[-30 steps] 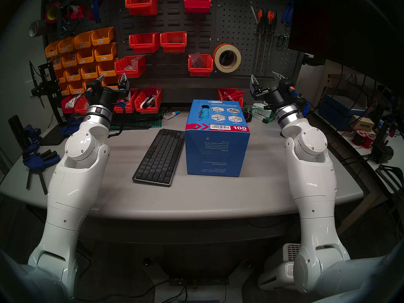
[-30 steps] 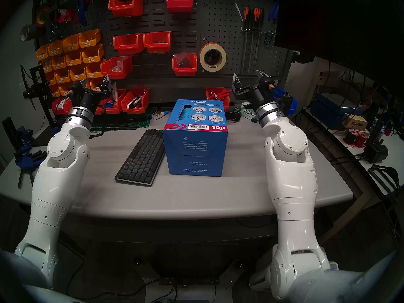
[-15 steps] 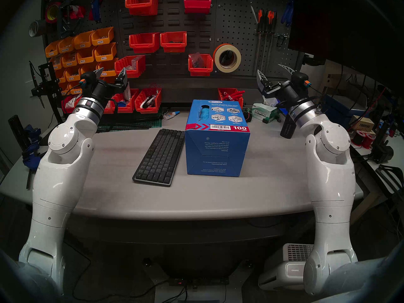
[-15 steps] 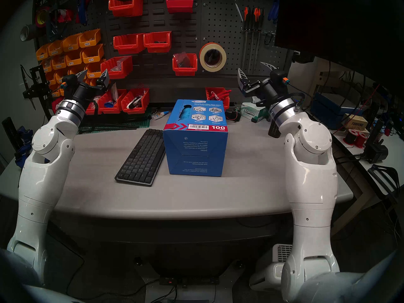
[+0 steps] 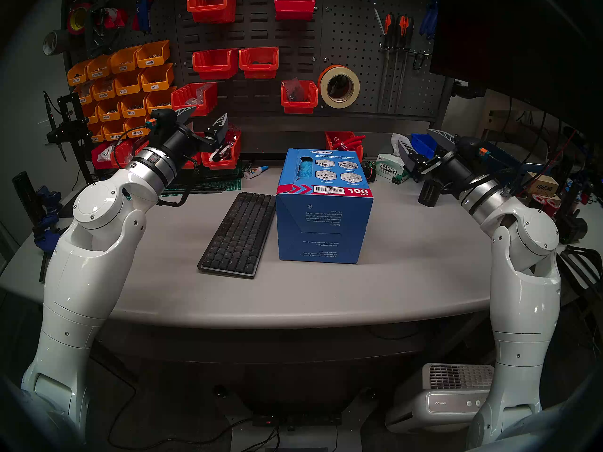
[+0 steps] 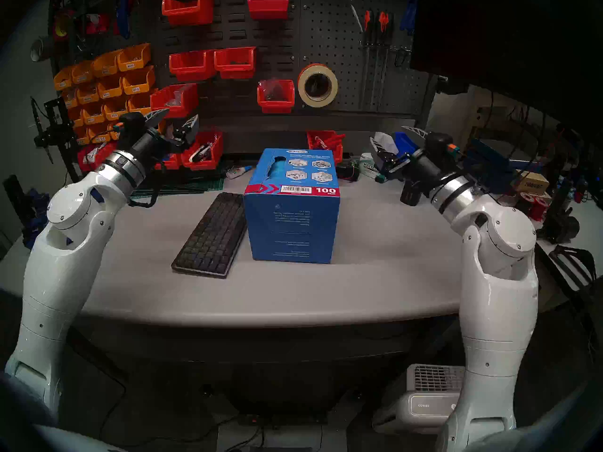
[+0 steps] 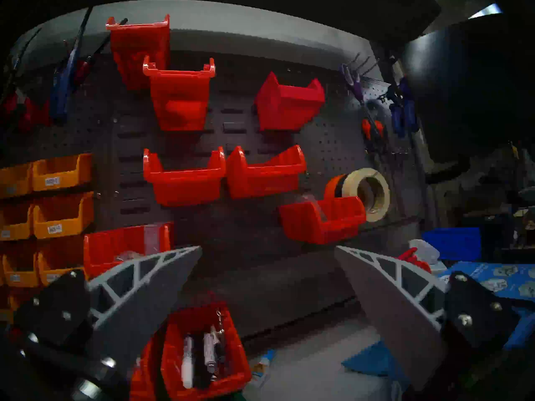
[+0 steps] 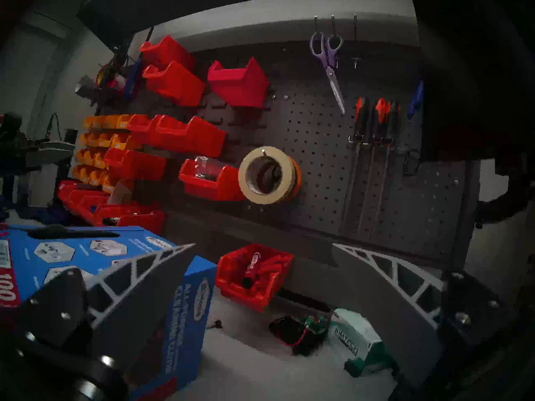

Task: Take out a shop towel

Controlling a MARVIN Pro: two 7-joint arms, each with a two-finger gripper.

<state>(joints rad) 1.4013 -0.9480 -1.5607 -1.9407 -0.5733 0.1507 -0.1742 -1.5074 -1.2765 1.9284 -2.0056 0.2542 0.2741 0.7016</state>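
Head views first. Box (image 5: 324, 210) of blue cardboard with red trim, upright at mid surface (image 5: 408, 278), dark keyboard (image 5: 238, 234) just beside it on the left. Shop towel (image 5: 305, 168) showing as a bright-blue tuft in the slot at the top's far left; all else of it hidden inside. Left pincer (image 5: 207, 118) raised over the far left of the surface, angled toward the middle, released and empty, well apart from the box. Right pincer (image 5: 422, 141) raised at the far right near the green-and-white tissue box (image 5: 391, 172), likewise spread and empty.

Left wrist view. Fingers (image 7: 150, 293) parted, nothing between them; pegboard with red bins (image 7: 185, 177) ahead, a corner of the blue box at the right edge.

Right wrist view. Fingers (image 8: 139, 290) parted, empty; box top and dark slot (image 8: 73, 234) at lower left, tape roll (image 8: 267, 174) straight ahead. No towel visible through the slot from this angle.

Step in hand, by judgement: approach, with no contact yet. Next move calls for swinging one pincer over the slot, tipping it downward, pinching the tuft and drawing it up. Free pincer probably wanted against the box, lest it lift or slide with the cloth.
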